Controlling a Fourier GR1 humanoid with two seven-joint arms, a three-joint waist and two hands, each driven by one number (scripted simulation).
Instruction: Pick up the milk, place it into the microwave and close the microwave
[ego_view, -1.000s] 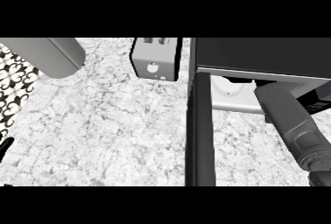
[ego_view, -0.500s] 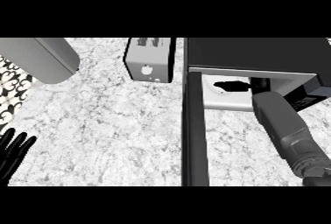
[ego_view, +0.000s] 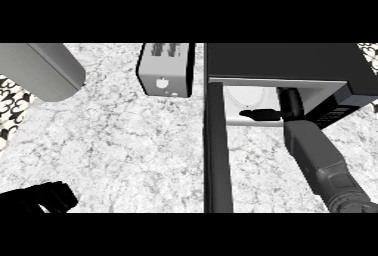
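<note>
I saw my right hand (ego_view: 260, 114) reaching inside the black box-shaped microwave (ego_view: 284, 65), its door (ego_view: 215, 150) swung open; I could not tell how its fingers stood, nor where the milk was. My left hand (ego_view: 40, 198) sat at the lower left over the white marbled worktop (ego_view: 125, 145), fingers curled on nothing. A silver toaster (ego_view: 167, 70) stood beside the microwave.

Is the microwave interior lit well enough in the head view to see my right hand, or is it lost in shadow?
Head view: microwave interior is pale and bright, so the black right hand shows as a dark silhouette; finger detail and any milk are unreadable. Left hand sits dark at the lower-left edge.
</note>
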